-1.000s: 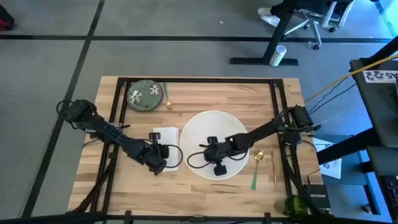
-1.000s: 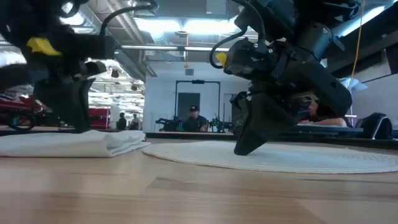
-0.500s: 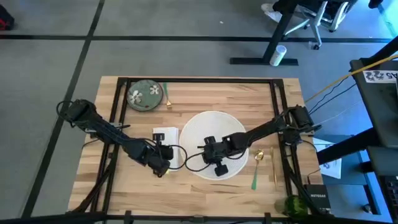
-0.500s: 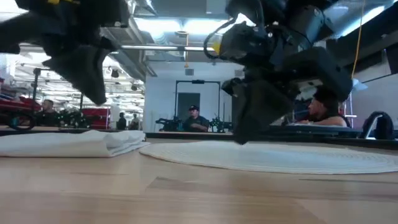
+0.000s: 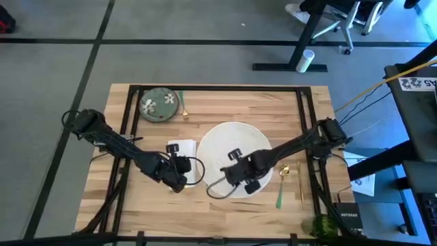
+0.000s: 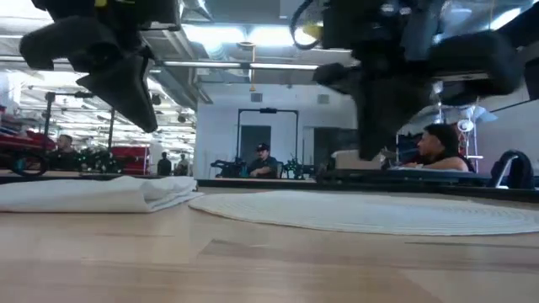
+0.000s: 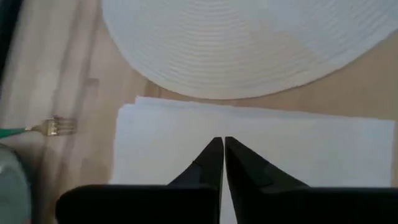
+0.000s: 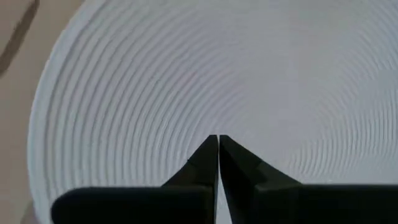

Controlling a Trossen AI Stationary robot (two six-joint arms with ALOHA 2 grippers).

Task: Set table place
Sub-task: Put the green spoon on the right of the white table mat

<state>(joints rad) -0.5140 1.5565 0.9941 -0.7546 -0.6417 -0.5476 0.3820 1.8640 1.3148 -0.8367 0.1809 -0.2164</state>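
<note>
While both tools are hanging above the middle of the counter [image 5: 225, 102] with their fingers pressed together and nothing between them, neither one is carrying any piece of the setting. The left tool [image 7: 218, 148] is hovering over the folded white napkin [image 7: 298, 149], and the right tool [image 8: 214, 144] is hovering over the near part of the large white placemat [image 8: 186, 74]. In the low view both are sitting clear of the surfaces below them.

Working outward, the placemat is lying at the centre of the counter with the napkin just beside it on the left. A green-handled gold spoon [image 5: 282, 183] and what looks like a slim gold knife [image 5: 301, 183] are lying just beside the placemat on the right. The small green flowered plate [image 5: 159, 105] is sitting at the far left corner, well apart from the placemat, with a green-handled fork [image 5: 184, 104] next to it. The green tumbler [image 5: 318, 225] is showing at the near right edge.

By my judgement the core is partly laid: placemat, napkin and right-hand cutlery look placed. The plate, fork and tumbler probably remain to be brought in.

Counted: one placemat, one napkin, one plate, one tumbler, three pieces of cutlery, two arms.
</note>
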